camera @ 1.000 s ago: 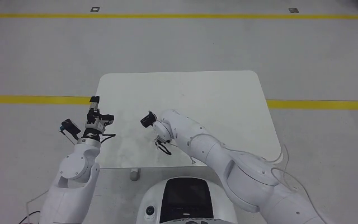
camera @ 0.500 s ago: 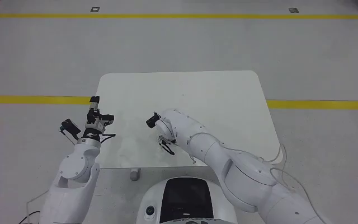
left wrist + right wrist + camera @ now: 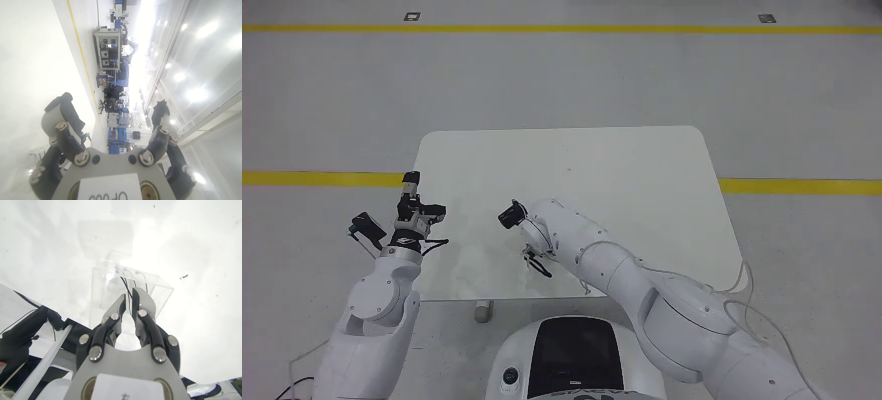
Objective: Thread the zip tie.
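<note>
The right tool point(image 3: 129, 303) points down into a clear box point(image 3: 97, 291) that stands on the white counter point(image 3: 622, 170), close to the counter's front edge and left of its middle. The tool is almost clenched. Its two ribbed pads point(image 3: 135, 303) leave only a slim gap at the box's open top.

One black zip tie point(image 3: 129, 302) runs lengthwise through that gap. A sliver of light shows on either side of the strand, so the pads flank it without pressing on it. The strand's free end stops partway down the gap, towards the tool's base. Its other end slants away into the box, towards the far wall.

The other zip ties point(image 3: 145, 285) stand in the same box, just beside the tool. They are thin black strands with small pale ends, and they lean against the far wall. In the top view the right arm's wrist covers the box.

The left tool point(image 3: 113, 100) is released, spread wide and holding nothing. It is raised at the counter's left edge, about halfway along it, well apart from the box and the ties.
</note>
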Controlling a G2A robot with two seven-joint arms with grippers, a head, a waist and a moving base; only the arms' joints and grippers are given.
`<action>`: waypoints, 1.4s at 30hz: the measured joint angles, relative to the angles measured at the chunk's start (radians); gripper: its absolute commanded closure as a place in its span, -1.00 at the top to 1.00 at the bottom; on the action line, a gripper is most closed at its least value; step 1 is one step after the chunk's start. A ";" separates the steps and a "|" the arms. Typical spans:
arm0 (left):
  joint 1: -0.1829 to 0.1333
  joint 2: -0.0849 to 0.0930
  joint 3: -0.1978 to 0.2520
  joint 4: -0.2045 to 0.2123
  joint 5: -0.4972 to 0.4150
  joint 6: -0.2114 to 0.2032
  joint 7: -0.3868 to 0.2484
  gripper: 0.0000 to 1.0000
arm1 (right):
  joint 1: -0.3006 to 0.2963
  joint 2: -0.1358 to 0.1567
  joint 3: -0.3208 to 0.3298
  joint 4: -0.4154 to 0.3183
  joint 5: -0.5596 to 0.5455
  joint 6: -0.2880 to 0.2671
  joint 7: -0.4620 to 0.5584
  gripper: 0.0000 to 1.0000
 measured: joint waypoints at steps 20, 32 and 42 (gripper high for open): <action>0.000 0.000 0.000 0.000 0.000 0.000 0.000 1.00 | -0.006 -0.016 0.026 0.045 -0.026 -0.031 -0.006 -0.90; 0.000 0.000 0.000 0.000 0.000 0.000 0.000 1.00 | -0.005 -0.030 0.039 0.071 -0.036 -0.039 -0.005 -1.00; 0.000 0.000 0.000 0.000 0.000 0.000 0.000 1.00 | 0.000 -0.039 0.049 0.075 -0.054 -0.033 -0.009 -1.00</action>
